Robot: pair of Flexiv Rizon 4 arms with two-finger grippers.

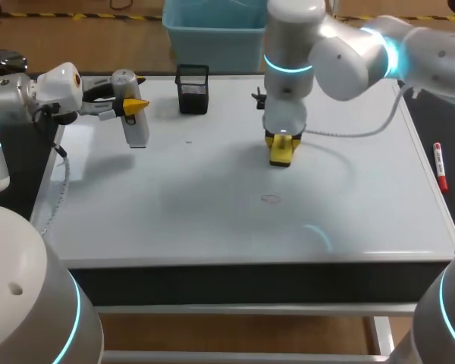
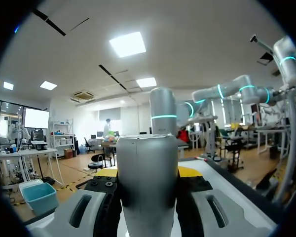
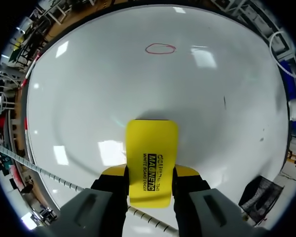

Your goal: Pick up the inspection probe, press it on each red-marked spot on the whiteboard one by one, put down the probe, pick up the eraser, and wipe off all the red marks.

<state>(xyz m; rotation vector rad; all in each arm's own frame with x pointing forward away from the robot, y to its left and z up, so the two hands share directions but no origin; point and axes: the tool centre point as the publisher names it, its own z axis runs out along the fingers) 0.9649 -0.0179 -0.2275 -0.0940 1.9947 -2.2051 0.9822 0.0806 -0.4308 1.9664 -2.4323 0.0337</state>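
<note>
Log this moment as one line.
left gripper: shut on probe | right gripper: shut on eraser, over whiteboard | red mark: one visible, ahead of eraser

Grey cylindrical inspection probe sits clamped in left gripper, dark fingers pressing on both sides. Yellow fingertips peek out past probe on either side. Whiteboard lies beyond. Right arm stands straight ahead with cyan ring lit.
</note>
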